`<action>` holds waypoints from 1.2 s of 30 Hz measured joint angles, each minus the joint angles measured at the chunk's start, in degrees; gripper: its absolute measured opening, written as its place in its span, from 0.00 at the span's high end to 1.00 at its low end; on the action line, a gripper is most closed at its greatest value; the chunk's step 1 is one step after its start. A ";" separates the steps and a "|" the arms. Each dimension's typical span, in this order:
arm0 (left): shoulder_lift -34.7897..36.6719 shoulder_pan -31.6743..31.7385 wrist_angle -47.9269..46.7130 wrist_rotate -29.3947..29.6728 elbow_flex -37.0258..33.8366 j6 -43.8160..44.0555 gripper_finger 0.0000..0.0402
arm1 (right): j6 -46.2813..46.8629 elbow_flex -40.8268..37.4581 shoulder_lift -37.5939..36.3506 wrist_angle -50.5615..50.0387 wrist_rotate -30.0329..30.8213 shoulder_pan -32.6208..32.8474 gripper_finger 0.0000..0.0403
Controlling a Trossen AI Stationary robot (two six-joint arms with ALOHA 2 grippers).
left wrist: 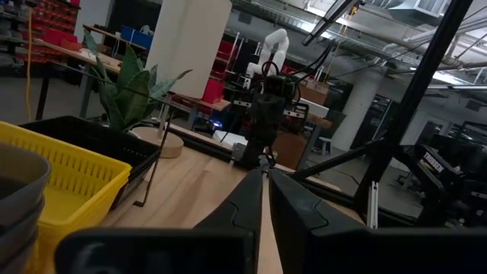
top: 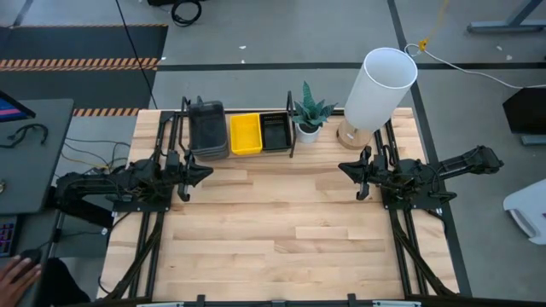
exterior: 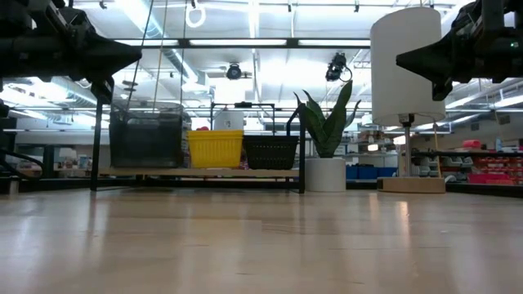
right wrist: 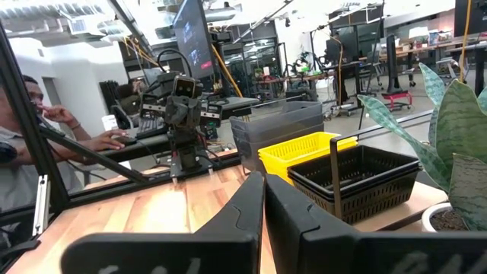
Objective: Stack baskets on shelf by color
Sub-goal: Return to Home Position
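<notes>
Your left gripper [top: 207, 170] and right gripper [top: 343, 168] hover empty over opposite sides of the table, each with its fingers pressed together. On the shelf [exterior: 204, 172] at the far edge, the grey baskets [top: 208, 128], yellow baskets [top: 246, 134] and black baskets [top: 275, 132] sit side by side. You can't count the layers from above, and the left wrist view cuts off the grey stack.

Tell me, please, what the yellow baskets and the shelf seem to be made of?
Yellow baskets: probably moulded plastic, slightly glossy, with evenly slotted walls. Shelf: a pale, matt board that looks like wood, in a thin black frame that looks like painted metal.
</notes>
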State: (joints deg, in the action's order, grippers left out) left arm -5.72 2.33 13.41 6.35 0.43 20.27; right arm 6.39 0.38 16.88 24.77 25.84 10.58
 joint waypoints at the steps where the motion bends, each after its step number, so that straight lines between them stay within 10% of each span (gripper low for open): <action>1: 0.00 0.00 0.00 0.00 0.00 0.00 0.92 | -0.02 0.00 0.00 0.00 0.00 0.01 0.95; 36: 0.00 0.00 0.00 0.00 0.00 0.00 0.91 | -0.12 -0.01 -0.01 -0.01 -0.01 0.01 0.95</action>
State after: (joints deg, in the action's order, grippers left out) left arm -5.72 2.33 13.41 6.35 0.43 20.27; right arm 6.27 0.37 16.87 24.76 25.83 10.59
